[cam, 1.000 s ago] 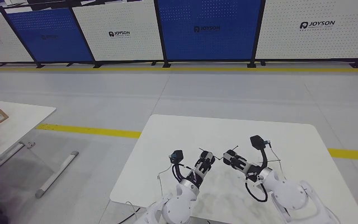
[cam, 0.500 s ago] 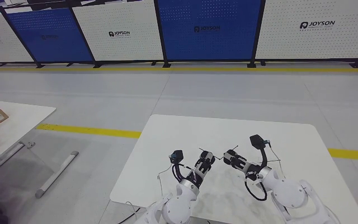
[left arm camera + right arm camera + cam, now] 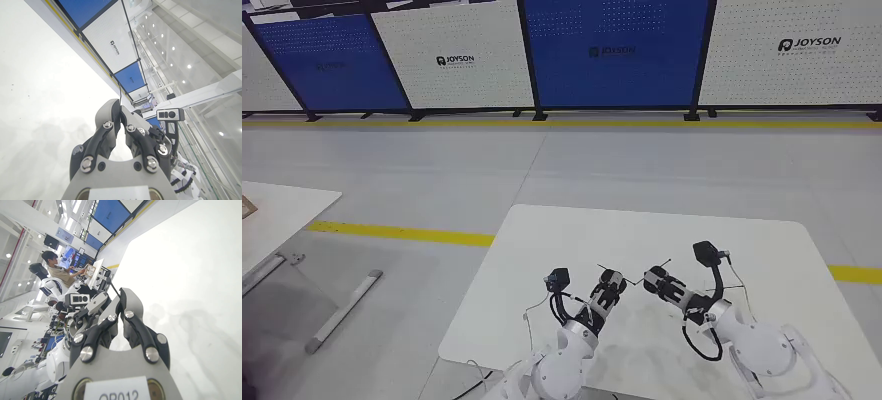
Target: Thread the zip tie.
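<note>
The zip tie is a thin black strap. In the left wrist view my left gripper (image 3: 120, 107) is shut on it, and its plain tail (image 3: 120, 91) sticks out past the fingertips. In the right wrist view my right gripper (image 3: 119, 297) is shut on the strap just below its square head (image 3: 108, 280), which points away from the fingertips. In the top view the left gripper (image 3: 608, 284) and right gripper (image 3: 652, 279) face each other a short gap apart above the white table (image 3: 572, 235). The strap between the grippers is visible.
The table's near edge lies just behind both arms, and its left edge (image 3: 474, 300) is close to the left arm. A second white table (image 3: 282, 215) stands far left across the floor. Blue and white panels (image 3: 612, 50) line the back.
The right arm has edged slightly to the right, widening the gap between the grippers a little. The left arm has kept still. Both grips are unchanged.
</note>
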Motion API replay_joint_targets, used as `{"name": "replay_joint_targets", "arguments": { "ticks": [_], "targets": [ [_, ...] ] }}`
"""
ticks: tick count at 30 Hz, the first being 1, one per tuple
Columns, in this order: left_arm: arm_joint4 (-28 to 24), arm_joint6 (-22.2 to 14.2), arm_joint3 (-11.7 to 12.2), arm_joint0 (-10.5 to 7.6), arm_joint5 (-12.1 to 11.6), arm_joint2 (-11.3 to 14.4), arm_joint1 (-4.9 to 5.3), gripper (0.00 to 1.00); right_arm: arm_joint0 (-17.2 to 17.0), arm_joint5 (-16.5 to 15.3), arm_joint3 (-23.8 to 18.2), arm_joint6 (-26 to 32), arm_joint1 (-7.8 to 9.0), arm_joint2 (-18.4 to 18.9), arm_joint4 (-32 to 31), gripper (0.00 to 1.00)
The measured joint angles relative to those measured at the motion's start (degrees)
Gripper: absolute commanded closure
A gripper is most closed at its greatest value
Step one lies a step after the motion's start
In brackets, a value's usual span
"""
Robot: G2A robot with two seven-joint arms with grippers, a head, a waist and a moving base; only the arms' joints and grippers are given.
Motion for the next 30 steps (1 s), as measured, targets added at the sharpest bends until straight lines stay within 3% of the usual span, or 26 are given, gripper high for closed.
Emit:
{"name": "replay_joint_targets", "arguments": {
  "ticks": [11,21,30],
  "targets": [
    [0.0,0.0,0.0,0.00,0.0,0.0,0.00,1.00,1.4,0.4,1.4,1.0,-0.47,-1.1,-0.2,1.00],
    [0.0,0.0,0.0,0.00,0.0,0.0,0.00,1.00,-0.8,-1.9,0.2,1.2,-0.15,1.2,0.9,1.00],
    [0.0,0.0,0.0,0.00,0.0,0.0,0.00,1.00,0.5,-0.6,0.9,2.2,-0.43,0.4,0.6,1.00]
  ]
}}
